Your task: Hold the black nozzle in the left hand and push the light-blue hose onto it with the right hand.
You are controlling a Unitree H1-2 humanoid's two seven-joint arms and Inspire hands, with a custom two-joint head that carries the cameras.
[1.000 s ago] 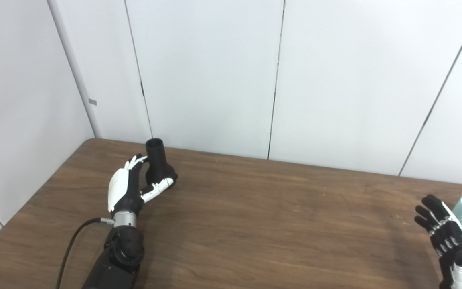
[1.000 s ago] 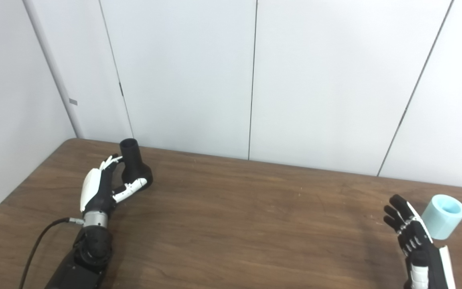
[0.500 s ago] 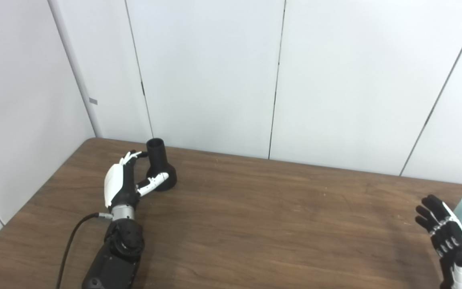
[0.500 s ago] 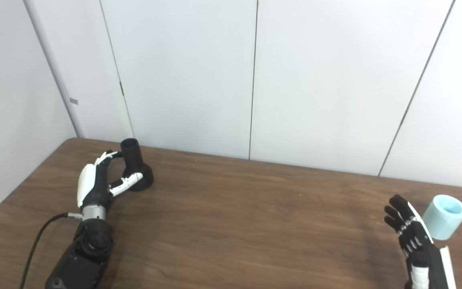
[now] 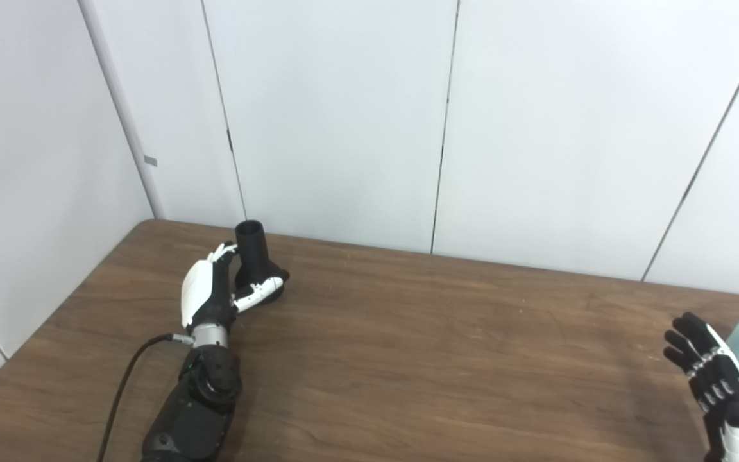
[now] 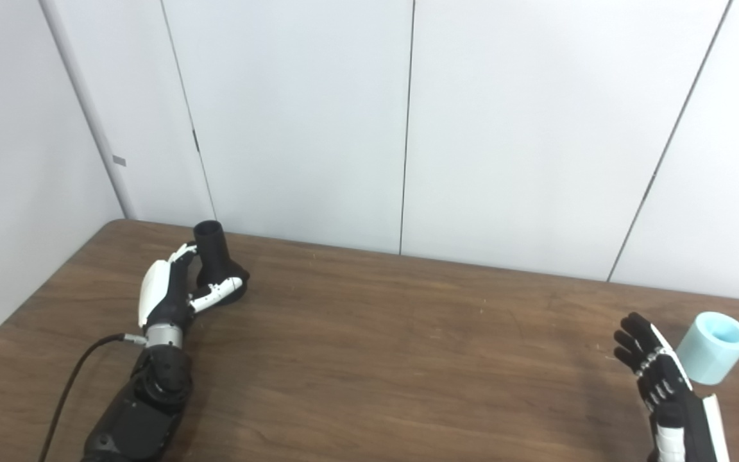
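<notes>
My left hand [image 5: 206,296] cups the nozzle [image 5: 255,266], upright at the table's [image 5: 408,359] far left, though I cannot tell if the grip is firm. My right hand [image 6: 661,378], fingers spread and empty, waits just beside the hose [image 6: 713,346] at far right. Lifting and joining both remain.

Count on the table [image 6: 376,359]: one black nozzle [image 6: 214,264], one light-blue hose [image 6: 714,346] piece. Two robot hands in view: one left hand [image 6: 167,295], one right hand [image 6: 655,372]. One black cable [image 6: 71,388] running along the left arm. Wall behind: three vertical panel seams visible, plus one corner post at left.
</notes>
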